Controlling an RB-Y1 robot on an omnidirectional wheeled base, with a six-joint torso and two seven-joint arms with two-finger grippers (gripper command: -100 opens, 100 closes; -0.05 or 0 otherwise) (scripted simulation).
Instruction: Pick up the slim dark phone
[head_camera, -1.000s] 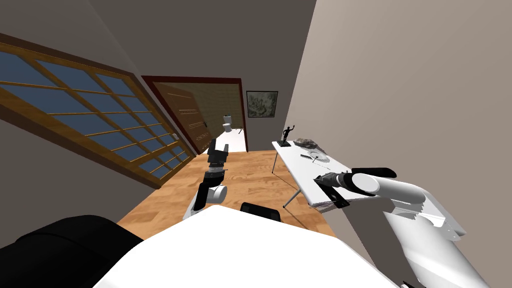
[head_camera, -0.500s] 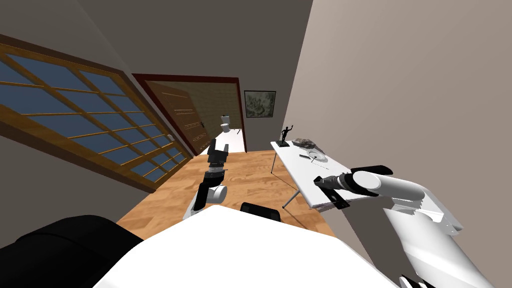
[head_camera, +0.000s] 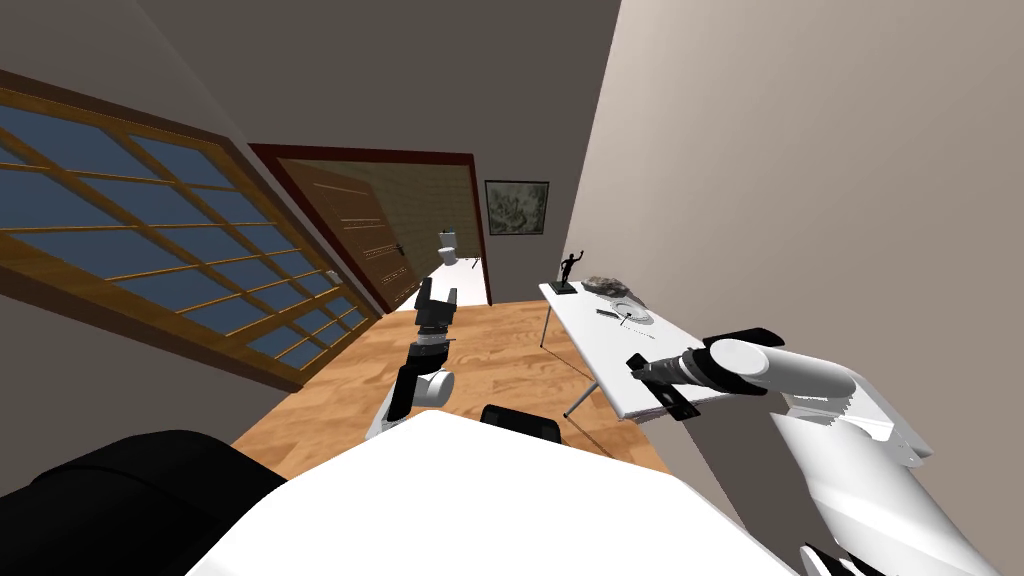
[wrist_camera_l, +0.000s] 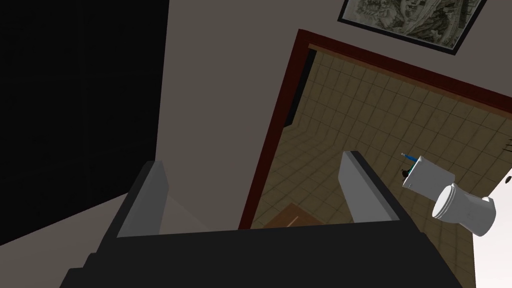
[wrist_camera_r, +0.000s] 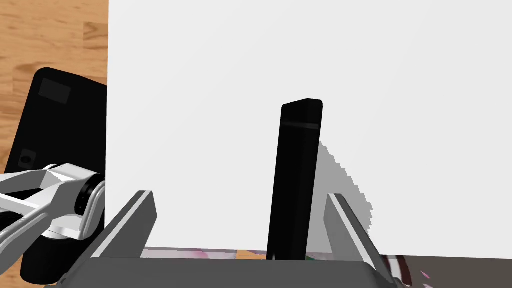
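Phone (wrist_camera_r: 297, 165): lower end hidden behind the right gripper (wrist_camera_r: 240, 196), whose fingers are spread, untouching.
Table (wrist_camera_r: 350, 75): edge beside the gripper, open white beyond.
Left gripper (wrist_camera_l: 252, 160): fingers apart.

White table (head_camera: 605, 352) along right wall (head_camera: 800, 150); far end: black figurine (head_camera: 570, 270), grey lump (head_camera: 607, 285), round plate (head_camera: 636, 312). right gripper (head_camera: 662, 390) over near end. left gripper (head_camera: 437, 297) raised above wood floor (head_camera: 490, 360). window (head_camera: 150, 250) left; open door (head_camera: 365, 240) ahead.

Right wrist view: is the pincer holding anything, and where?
Nothing held. The right pincer stands open around the slim black phone on the white table, neither finger pressing it.
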